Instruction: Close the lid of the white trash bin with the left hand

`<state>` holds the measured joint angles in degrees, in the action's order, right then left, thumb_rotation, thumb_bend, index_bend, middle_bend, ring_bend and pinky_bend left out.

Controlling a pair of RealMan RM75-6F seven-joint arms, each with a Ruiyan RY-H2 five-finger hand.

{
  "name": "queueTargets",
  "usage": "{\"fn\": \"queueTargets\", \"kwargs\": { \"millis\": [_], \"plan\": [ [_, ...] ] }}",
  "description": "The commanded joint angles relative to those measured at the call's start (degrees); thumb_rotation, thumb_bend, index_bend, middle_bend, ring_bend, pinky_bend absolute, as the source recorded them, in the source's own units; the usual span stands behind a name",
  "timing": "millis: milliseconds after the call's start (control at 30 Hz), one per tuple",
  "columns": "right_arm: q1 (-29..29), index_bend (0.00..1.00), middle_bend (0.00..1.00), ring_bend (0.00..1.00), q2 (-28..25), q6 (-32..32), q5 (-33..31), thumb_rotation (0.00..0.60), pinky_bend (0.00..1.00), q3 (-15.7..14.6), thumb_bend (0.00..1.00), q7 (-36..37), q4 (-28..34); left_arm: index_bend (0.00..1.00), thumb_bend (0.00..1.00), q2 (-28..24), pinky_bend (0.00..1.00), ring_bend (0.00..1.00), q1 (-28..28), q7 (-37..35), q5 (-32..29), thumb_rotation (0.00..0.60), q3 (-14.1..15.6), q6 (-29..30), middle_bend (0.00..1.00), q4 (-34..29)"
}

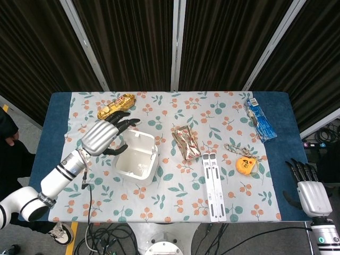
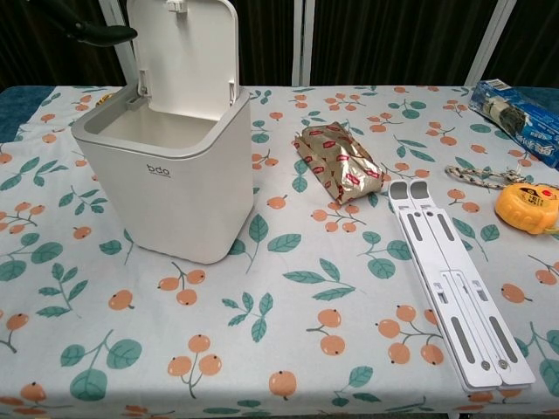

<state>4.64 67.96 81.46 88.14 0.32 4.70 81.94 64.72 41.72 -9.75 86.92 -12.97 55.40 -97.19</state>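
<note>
The white trash bin (image 1: 135,159) (image 2: 166,175) stands left of the table's middle with its lid (image 1: 139,139) (image 2: 182,54) raised upright at the back. My left hand (image 1: 104,134) hovers just left of the lid's top edge, fingers spread and holding nothing; in the chest view only its dark fingertips (image 2: 92,33) show beside the lid. My right hand (image 1: 309,192) hangs off the table's right front corner, fingers apart and holding nothing.
A gold snack bag (image 1: 116,108) lies behind the left hand. Right of the bin lie a foil packet (image 1: 185,142) (image 2: 339,162), a white folding stand (image 1: 214,186) (image 2: 454,284), an orange tape measure (image 1: 245,163) (image 2: 527,207) and a blue packet (image 1: 259,118) (image 2: 515,109).
</note>
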Motion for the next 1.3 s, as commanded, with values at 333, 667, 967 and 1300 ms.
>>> {"fn": "queueTargets", "kwargs": {
  "millis": [333, 667, 967, 1300],
  "plan": [
    [0.2, 0.00, 0.00, 0.00, 0.2, -0.5, -0.4, 0.600, 0.00, 0.1, 0.23, 0.1, -0.2, 0.12, 0.37, -6.9, 0.09, 0.06, -2.6, -1.5, 3.7, 0.600, 4.5, 2.1, 0.28, -6.6],
    [0.4, 0.00, 0.00, 0.00, 0.4, -0.5, -0.4, 0.600, 0.00, 0.3, 0.23, -0.1, 0.1, 0.11, 0.37, -9.5, 0.10, 0.06, -7.7, -1.3, 9.7, 0.600, 9.7, 8.2, 0.28, -9.8],
    [0.3, 0.00, 0.00, 0.00, 1.1, -1.0, -1.3, 0.600, 0.00, 0.5, 0.23, 0.2, -0.8, 0.10, 0.37, -6.1, 0.10, 0.06, -9.5, -1.8, 14.3, 0.600, 13.0, 10.8, 0.28, -8.4],
    [0.2, 0.00, 0.00, 0.00, 1.2, -0.9, -1.4, 0.600, 0.00, 0.5, 0.23, 0.8, -1.4, 0.10, 0.37, -1.0, 0.10, 0.06, -9.3, 1.0, 13.9, 0.600, 14.5, 8.9, 0.26, -5.6]
  ]
}}
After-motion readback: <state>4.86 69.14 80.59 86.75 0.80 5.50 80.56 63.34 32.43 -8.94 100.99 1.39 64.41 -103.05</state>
